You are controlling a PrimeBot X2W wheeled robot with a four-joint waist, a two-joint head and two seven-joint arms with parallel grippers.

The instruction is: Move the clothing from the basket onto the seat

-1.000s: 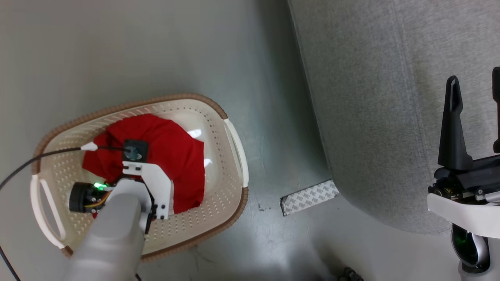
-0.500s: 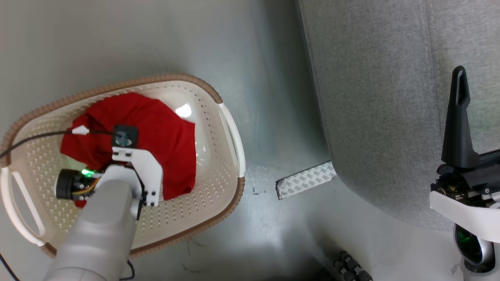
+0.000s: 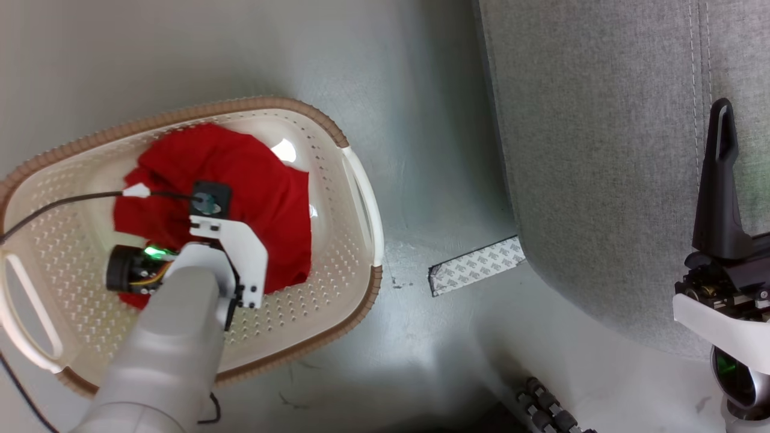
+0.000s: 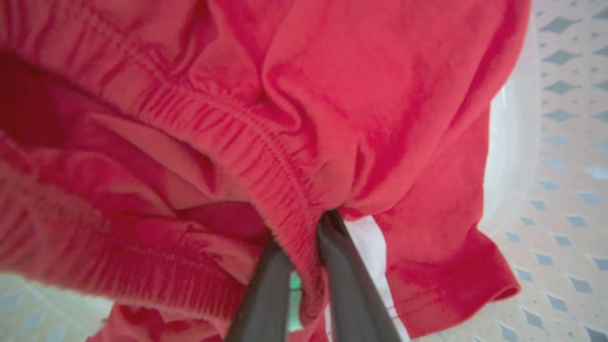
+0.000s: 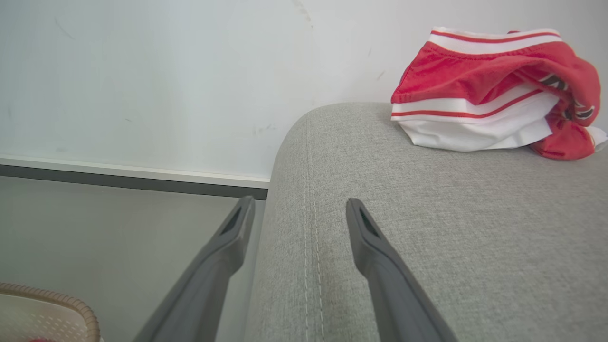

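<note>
As counted: two garments [image 3: 252, 180], one basket [image 3: 271, 103], one couch [image 3: 601, 150].
Left gripper [image 4: 301, 232] pinches red gathered garment [image 4: 285, 142]; right gripper [image 5: 300, 202] spread empty, white-striped jersey [image 5: 475, 109] beyond.

A cream perforated plastic basket with a brown rim [image 3: 271, 103] stands left of the big grey woven-fabric couch [image 3: 601, 150], apart from it. Inside it a crumpled red fabric garment [image 3: 258, 180] lies heaped, its gathered elastic band pinched, I think, in my left gripper [image 4: 304, 232]. A bunched red jersey with white striped trim [image 5: 479, 95] rests on the couch.
</note>
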